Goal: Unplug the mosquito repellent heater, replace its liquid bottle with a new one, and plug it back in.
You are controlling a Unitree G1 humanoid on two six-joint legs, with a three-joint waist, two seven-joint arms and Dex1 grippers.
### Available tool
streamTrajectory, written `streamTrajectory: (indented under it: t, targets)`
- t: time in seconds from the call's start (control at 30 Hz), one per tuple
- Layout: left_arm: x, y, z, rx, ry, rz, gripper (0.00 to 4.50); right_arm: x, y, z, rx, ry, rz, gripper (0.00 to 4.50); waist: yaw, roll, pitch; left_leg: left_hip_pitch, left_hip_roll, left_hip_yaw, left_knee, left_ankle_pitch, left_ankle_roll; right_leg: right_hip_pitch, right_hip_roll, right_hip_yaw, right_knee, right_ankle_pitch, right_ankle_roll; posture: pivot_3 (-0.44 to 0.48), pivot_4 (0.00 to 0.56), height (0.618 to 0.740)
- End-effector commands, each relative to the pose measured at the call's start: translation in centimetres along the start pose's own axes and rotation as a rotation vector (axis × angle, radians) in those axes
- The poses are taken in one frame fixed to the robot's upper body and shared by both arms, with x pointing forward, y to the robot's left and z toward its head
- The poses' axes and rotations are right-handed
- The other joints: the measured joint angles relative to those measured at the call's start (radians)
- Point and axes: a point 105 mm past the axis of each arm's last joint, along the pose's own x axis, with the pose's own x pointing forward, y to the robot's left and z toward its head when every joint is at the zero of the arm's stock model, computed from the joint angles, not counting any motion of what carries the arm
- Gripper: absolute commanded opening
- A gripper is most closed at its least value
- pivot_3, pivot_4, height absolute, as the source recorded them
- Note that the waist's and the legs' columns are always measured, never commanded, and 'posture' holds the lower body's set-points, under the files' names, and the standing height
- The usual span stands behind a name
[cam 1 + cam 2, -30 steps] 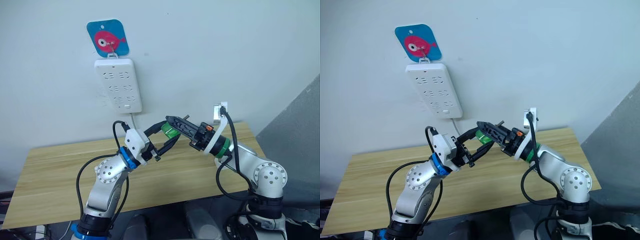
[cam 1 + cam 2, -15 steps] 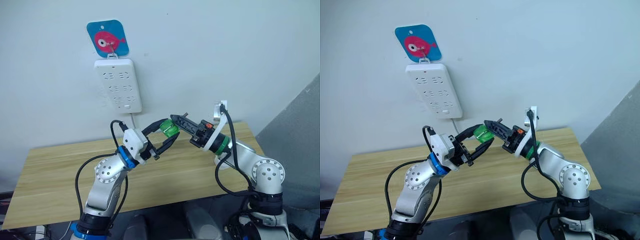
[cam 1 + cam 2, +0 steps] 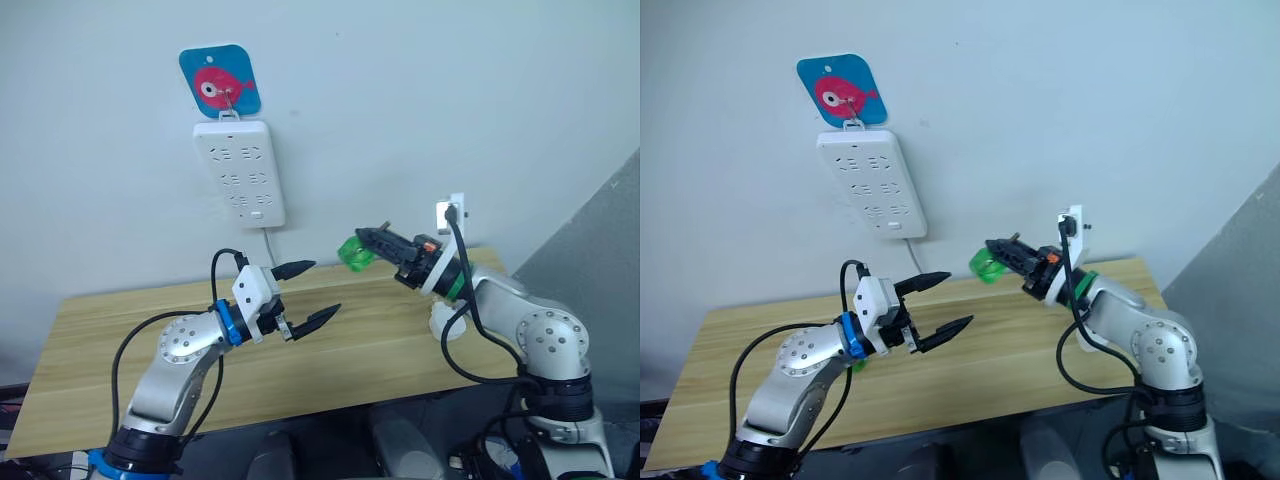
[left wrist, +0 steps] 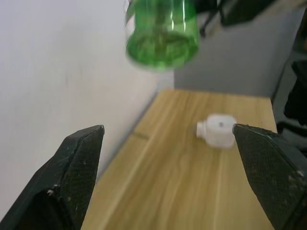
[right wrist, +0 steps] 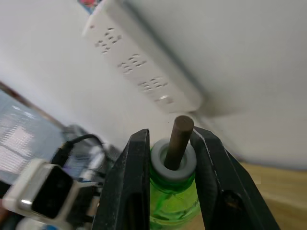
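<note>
My right gripper is shut on the neck of a green liquid bottle, holding it in the air over the back of the wooden table. In the right wrist view the fingers clamp the grey collar under the brown wick of the bottle. My left gripper hangs open and holds nothing, lower and to the left of the bottle. The left wrist view looks between its fingers at the bottle and at the white mosquito repellent heater, which lies on the table.
A tall white power strip hangs on the wall from a blue fish hook, its cord running down behind the table. A grey panel stands at the right. The heater lies near the table's right end, by my right arm.
My left gripper has come off the green bottle and drawn back to the left, open. My right gripper has carried the bottle to the right and slightly up.
</note>
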Motion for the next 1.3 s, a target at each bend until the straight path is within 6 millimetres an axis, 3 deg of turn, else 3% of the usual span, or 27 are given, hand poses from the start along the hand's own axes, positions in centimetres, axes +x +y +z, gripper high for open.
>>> streamTrajectory:
  t: [0.03,0.17,0.23,0.4,0.57,0.73,1.07,1.3]
  targets:
    - [0.1,-0.1,-0.6,-0.023,0.042,0.046,4.50,0.3,-2.3,-2.1,-0.243,0.012,-0.109,0.85,0.001,-0.002,-0.006,0.000,0.000,0.000,0.000,0.000,0.000,0.000,0.000,0.000,0.000,0.000,0.000,-0.145,0.104,0.740]
    - [0.2,-1.9,-1.6,-0.089,0.134,-0.006,4.50,0.0,-5.7,-5.1,-0.430,0.039,-0.242,0.85,0.004,-0.003,-0.008,0.000,0.000,0.001,0.000,0.000,0.000,0.000,0.000,0.001,0.000,0.000,0.000,-0.132,0.111,0.740]
    - [0.0,-2.6,-1.8,-0.114,0.161,-0.042,4.50,0.0,-6.5,-6.1,-0.477,0.044,-0.267,0.85,0.004,-0.003,-0.007,0.000,0.000,0.002,0.000,0.000,0.000,0.000,-0.001,0.002,0.000,0.000,0.000,-0.120,0.121,0.740]
    - [0.6,-3.7,-0.6,-0.074,0.117,-0.159,4.50,0.4,-9.3,-9.3,-0.520,0.080,-0.350,0.85,0.009,-0.005,-0.006,0.004,0.000,0.004,0.000,0.000,0.000,0.001,0.000,0.003,0.002,0.000,0.000,-0.106,0.151,0.740]
    - [1.1,-3.6,-0.1,-0.034,0.088,-0.159,4.50,1.3,-11.3,-10.7,-0.518,0.096,-0.403,0.85,0.016,-0.005,-0.004,0.006,0.000,0.006,0.000,0.000,0.000,0.002,0.000,0.005,0.003,0.000,0.000,-0.079,0.174,0.740]
    - [0.6,-3.6,0.5,-0.108,0.099,-0.141,4.50,1.9,-13.5,-11.3,-0.493,0.118,-0.481,0.85,0.036,-0.004,0.002,0.006,0.000,0.006,0.000,0.000,0.000,0.002,0.000,0.005,0.003,0.001,0.000,-0.061,0.192,0.740]
    - [0.3,-3.1,0.9,-0.094,0.114,-0.100,4.50,2.2,-14.7,-12.7,-0.424,0.155,-0.521,0.85,0.058,-0.004,0.004,0.007,0.000,0.005,0.000,0.000,0.000,0.002,0.000,0.005,0.003,0.003,-0.005,-0.043,0.193,0.740]
    - [0.2,-2.2,1.0,-0.055,0.092,-0.057,4.50,2.1,-14.3,-12.1,-0.383,0.086,-0.527,3.29,0.056,-0.004,0.004,0.007,0.000,0.005,-0.001,0.000,0.000,0.002,0.000,0.005,0.003,0.003,-0.005,-0.068,0.188,0.740]
